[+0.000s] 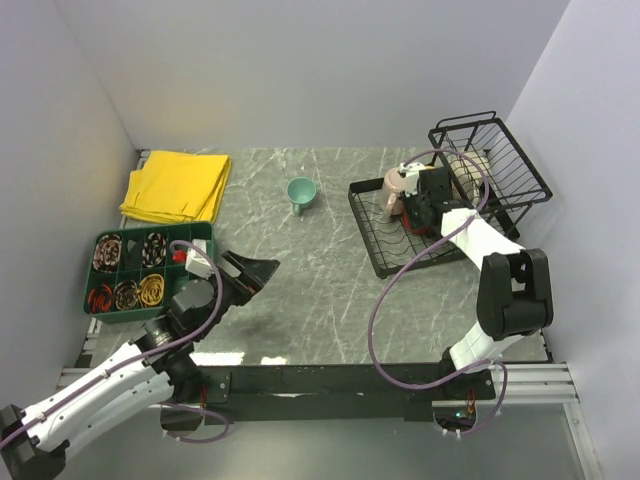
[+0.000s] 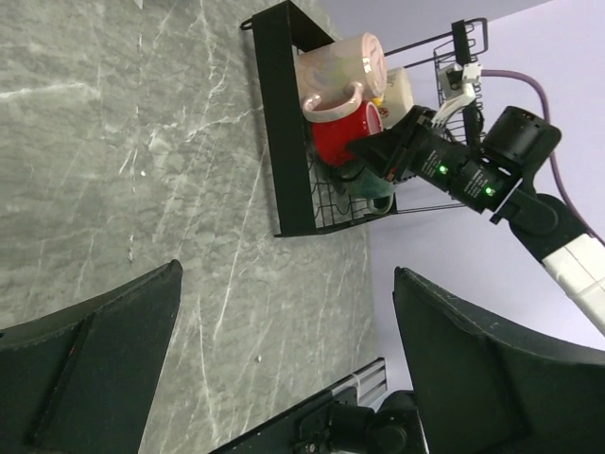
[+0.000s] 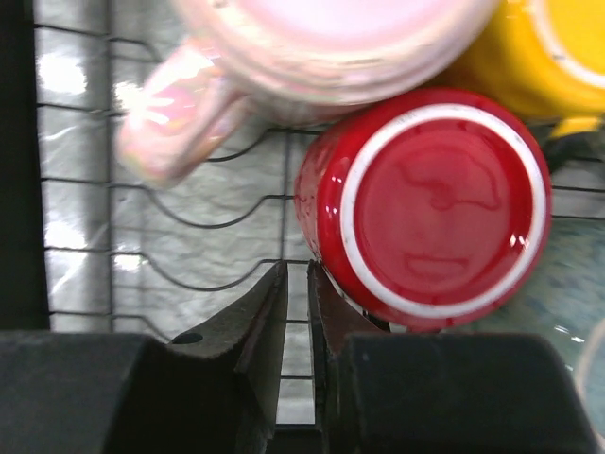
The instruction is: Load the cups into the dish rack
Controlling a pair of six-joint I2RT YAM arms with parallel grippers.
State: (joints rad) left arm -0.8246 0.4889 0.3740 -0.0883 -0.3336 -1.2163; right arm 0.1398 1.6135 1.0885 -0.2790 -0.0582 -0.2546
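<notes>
The black wire dish rack [image 1: 375, 250] stands at the right, with its taller basket [image 1: 495, 160] at the far end. In the right wrist view a shiny red mug [image 3: 435, 208] stands upside down on the rack wires [image 3: 189, 213], with a pale pink mug [image 3: 312, 38] and a yellow mug [image 3: 544, 57] beyond it. My right gripper [image 3: 297, 274] is shut and empty, its right finger against the red mug's side. A small teal mug [image 1: 301, 193] stands upright on the table, left of the rack. My left gripper [image 1: 255, 272] is open and empty over the table, far from it.
A folded yellow cloth [image 1: 177, 185] lies at the back left. A green compartment tray [image 1: 135, 270] with coiled cables sits at the left, beside my left arm. Grey walls close in the table on three sides. The left wrist view shows a dark green mug [image 2: 371, 187] in the rack.
</notes>
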